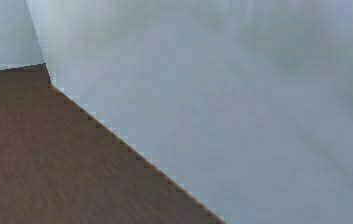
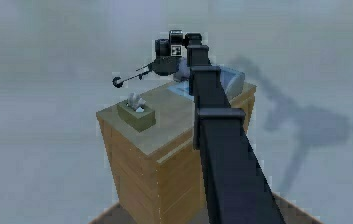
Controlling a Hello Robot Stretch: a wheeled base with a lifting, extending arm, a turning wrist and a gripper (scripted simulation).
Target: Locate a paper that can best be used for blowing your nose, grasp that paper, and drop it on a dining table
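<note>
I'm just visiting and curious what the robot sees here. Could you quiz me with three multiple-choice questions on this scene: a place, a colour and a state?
1. Where is the small box? A on a chair; B on top of the wooden cabinet; C on a wall shelf.
2. What colour is the floor in the forward view? A white; B green; C dark brown.
3. How does the box stand? A upright, white paper poking from its top; B tipped on its side; C hanging in the air.

Answers: B, it rests on the cabinet's top; C, the boards look dark brown; A, its base sits flat and paper rises from it.
</note>
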